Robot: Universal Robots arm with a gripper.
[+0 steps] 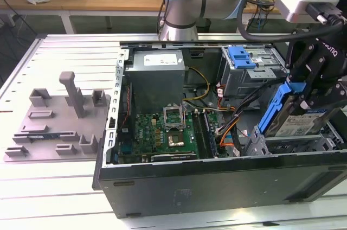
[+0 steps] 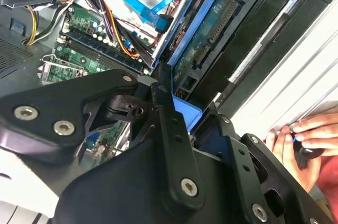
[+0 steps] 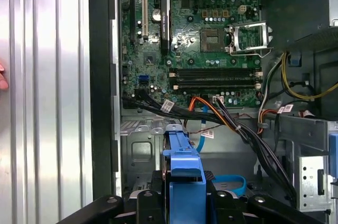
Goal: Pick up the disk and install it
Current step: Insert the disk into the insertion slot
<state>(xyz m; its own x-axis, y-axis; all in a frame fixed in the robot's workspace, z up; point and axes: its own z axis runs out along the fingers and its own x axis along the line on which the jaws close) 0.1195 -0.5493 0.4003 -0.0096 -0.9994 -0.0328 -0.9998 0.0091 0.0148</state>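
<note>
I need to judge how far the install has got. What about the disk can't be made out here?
- Exterior view: the gripper covers the upper end of the disk; whether its lower edge touches the drive cage cannot be told.
- Second wrist view: the gripper's black links cover the disk's near end.
- First wrist view: the disk is cut off by the picture's edge.

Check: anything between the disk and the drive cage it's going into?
Nothing visible. The disk, held by the end effector, hangs tilted right over the metal cage. The cables run beside it, on the exterior view's left, not visibly underneath.
</note>
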